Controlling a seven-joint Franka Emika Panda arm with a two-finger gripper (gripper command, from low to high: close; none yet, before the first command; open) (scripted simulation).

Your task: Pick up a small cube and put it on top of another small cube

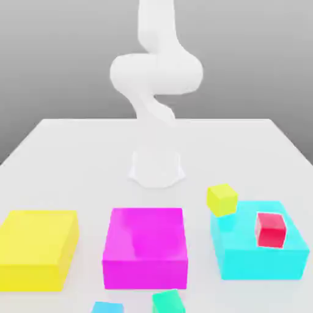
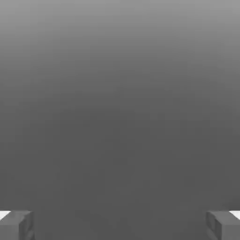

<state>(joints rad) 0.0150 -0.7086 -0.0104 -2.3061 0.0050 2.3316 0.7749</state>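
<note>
We've got nothing stacked yet: gripper [image 2: 120, 225] jaws released wide w/ nothing between, red cube [image 1: 271, 229] atop cyan block [image 1: 260, 250], yellow cube [image 1: 222, 199] at its 11 o'clock, so pick & place both remain.

A small yellow cube [image 1: 222, 199] sits tilted at the big cyan block's [image 1: 244, 257] eleven o'clock corner, overlapping its edge. A small red cube [image 1: 271, 230] rests upright on that block's top, toward three o'clock. A small green cube [image 1: 169, 301] and a small cyan cube [image 1: 107, 307] lie at six o'clock on the surface [image 1: 73, 159].
</note>
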